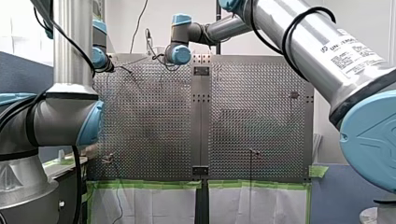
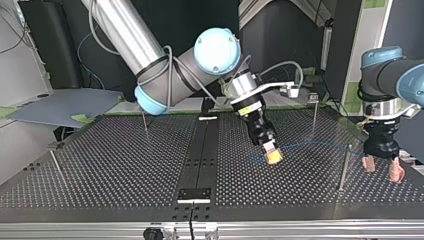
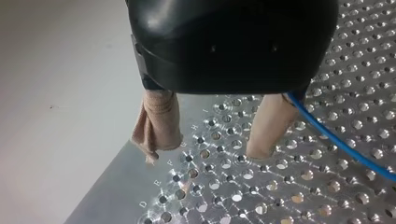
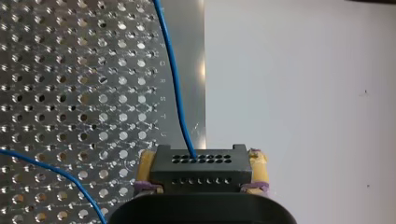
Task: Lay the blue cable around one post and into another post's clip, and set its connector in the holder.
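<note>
The connector (image 4: 201, 170), a black block with rows of holes, is clamped between the yellow pads of the right gripper (image 2: 273, 157), over the table (image 4: 70, 93). The blue cable (image 4: 175, 79) leaves its face and runs ahead beside the table's edge. A second stretch crosses the holes beside the gripper. The right arm slants down toward the table. The left gripper (image 3: 208, 150) stands upright at a table edge. Its beige fingers (image 3: 271, 121) are spread wide and hold nothing, and the cable passes just beside one, possibly touching it. A thin post (image 2: 345, 167) stands between the two grippers.
</note>
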Available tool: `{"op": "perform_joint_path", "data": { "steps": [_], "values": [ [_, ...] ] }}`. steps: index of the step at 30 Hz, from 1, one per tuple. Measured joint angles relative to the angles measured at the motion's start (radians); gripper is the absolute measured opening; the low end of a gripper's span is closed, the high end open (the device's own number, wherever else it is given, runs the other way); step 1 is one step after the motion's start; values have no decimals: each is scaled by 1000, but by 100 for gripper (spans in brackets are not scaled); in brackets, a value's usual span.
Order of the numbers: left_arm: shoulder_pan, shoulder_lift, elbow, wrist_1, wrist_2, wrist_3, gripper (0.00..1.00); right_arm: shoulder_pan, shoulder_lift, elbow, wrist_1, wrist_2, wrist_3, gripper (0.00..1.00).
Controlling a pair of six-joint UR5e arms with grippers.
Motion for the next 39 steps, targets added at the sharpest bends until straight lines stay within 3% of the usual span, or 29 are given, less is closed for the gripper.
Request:
{"op": "perform_joint_path", "data": {
  "steps": [11,21,25,30,39],
  "values": [
    [-6,-5,0,0,7,2,100,-25,1,-2,5,6,23,0],
    [-17,-48,-1,2,6,30,100,-59,1,-2,21,22,48,0],
    [-18,-51,-6,16,7,18,100,-74,2,-1,38,40,60,0],
    [-22,-55,-10,29,8,8,100,-99,6,2,77,76,88,0],
    [-34,-65,-11,31,6,-2,100,-135,9,52,139,149,107,0]
  ]
}}
